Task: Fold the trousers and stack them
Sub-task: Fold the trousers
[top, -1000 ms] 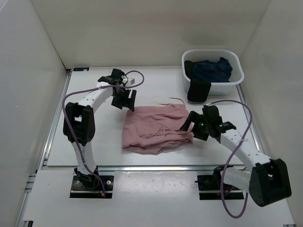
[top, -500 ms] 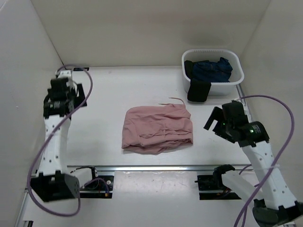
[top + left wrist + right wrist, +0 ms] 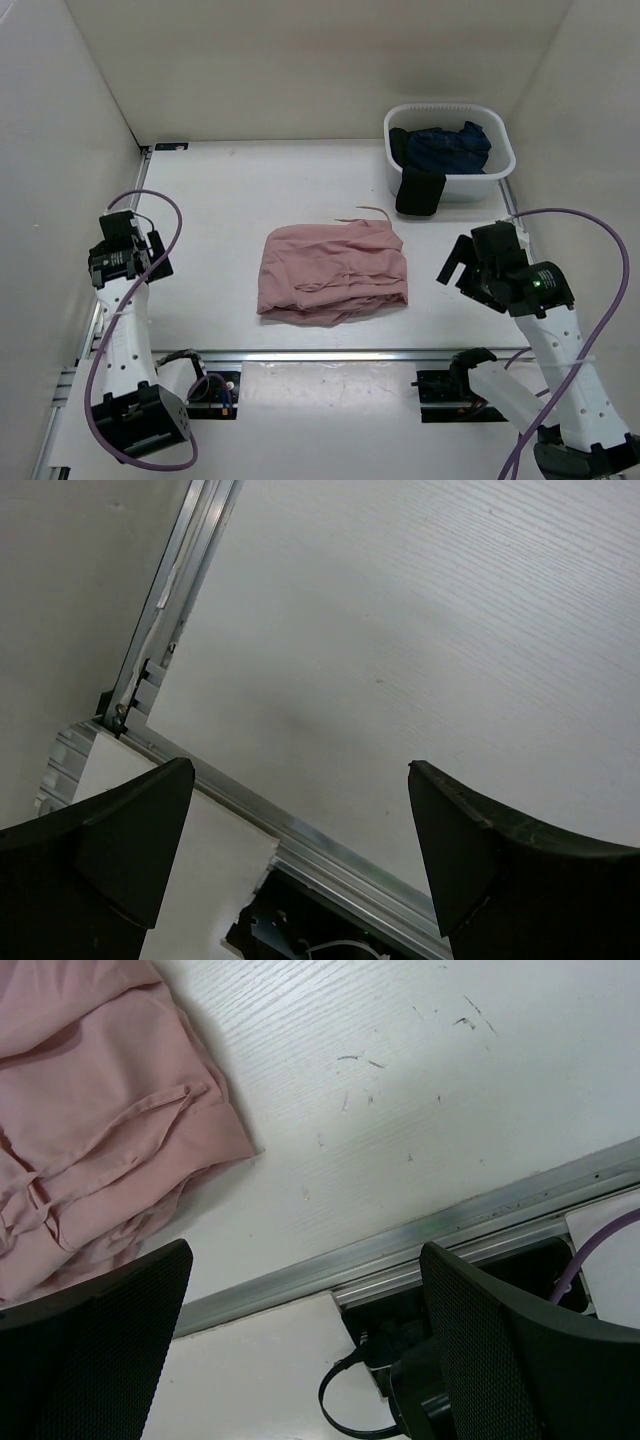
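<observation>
The dusty-pink trousers (image 3: 333, 272) lie folded into a compact rectangle in the middle of the table, a thin drawstring trailing off their far edge. No gripper touches them. My left gripper (image 3: 125, 255) hangs open near the table's left edge, well away from the cloth. In the left wrist view its fingers (image 3: 120, 830) frame only bare table and the near rail. My right gripper (image 3: 462, 268) stands open to the right of the trousers. The right wrist view shows the trousers' corner (image 3: 90, 1120) at upper left, beyond the open gripper (image 3: 305, 1330).
A white basket (image 3: 498, 170) stands at the back right. It holds a dark navy garment (image 3: 448, 148), and a black garment (image 3: 420, 190) hangs over its front rim. A metal rail (image 3: 320, 352) runs along the near edge. White walls close in on both sides.
Both arms have drawn back from the trousers to the sides; the left swung out to the left edge and then nearer. The left jaws opened wider. The folded trousers have not moved.
</observation>
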